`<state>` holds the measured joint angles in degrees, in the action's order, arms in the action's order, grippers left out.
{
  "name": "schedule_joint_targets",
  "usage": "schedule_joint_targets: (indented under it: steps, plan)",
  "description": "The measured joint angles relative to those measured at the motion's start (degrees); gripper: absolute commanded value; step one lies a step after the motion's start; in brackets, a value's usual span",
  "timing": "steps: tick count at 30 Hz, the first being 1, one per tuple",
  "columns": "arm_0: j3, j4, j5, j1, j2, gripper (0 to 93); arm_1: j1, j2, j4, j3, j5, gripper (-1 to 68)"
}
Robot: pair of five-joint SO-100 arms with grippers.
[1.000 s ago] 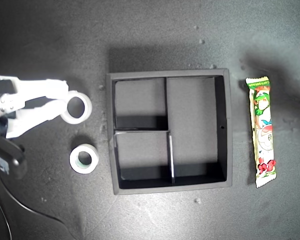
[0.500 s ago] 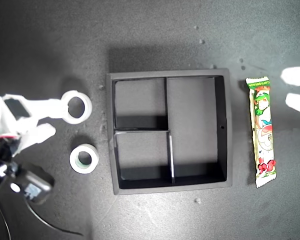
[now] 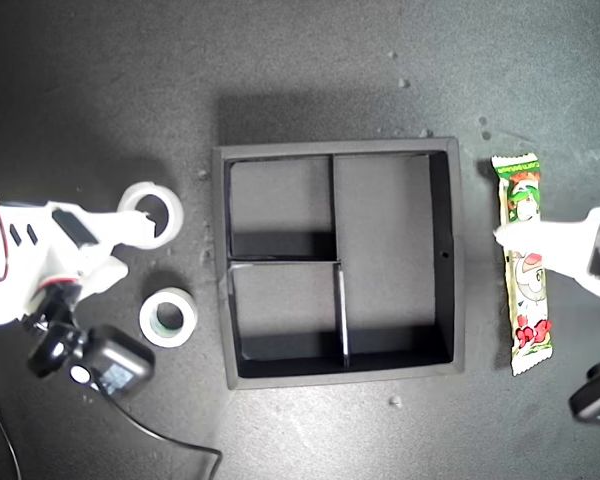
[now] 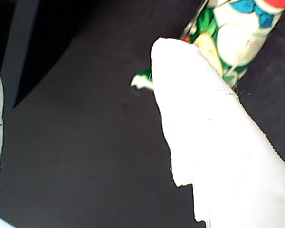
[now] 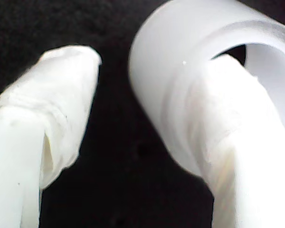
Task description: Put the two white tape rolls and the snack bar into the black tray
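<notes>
The plain white tape roll [image 3: 152,214] lies flat on the table [image 3: 310,70] at the exterior view's left, beside the black tray [image 3: 456,260] — light, rigid, best pinched across its wall. My second gripper [image 5: 133,128] is spread, one finger [image 5: 237,123] in the hole, the other outside. The greenish roll [image 3: 168,317] lies just beside. The snack bar [image 3: 523,262], slippery and crushable, lies beyond the tray; my first gripper [image 3: 515,238] reaches it — grip state unclear.

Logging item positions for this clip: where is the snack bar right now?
The snack bar lies on the dark surface at the exterior view's right, just outside the black tray, running alongside its wall, with my first hand at its middle.
</notes>
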<state>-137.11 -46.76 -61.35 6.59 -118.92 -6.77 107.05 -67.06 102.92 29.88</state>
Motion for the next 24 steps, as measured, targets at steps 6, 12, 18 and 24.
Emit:
schedule_joint_targets:
  steps: [6,12,18,24]
  plan:
    - [5.1,1.1,2.6,-3.4,12.6,10.1,-4.3,-10.7,-2.1,-1.8,0.0,21.7]
    - [10.0,0.1,5.0,-6.9,19.5,0.0,-3.9,-24.3,-4.8,-4.6,-2.4,21.7]
    - [16.7,-13.6,7.6,-10.0,15.6,0.0,-3.1,-25.6,-2.0,-1.4,-3.0,17.8]
    - [37.3,-32.5,13.3,-9.8,10.3,0.0,-2.5,-25.6,5.2,2.3,-2.9,9.6]
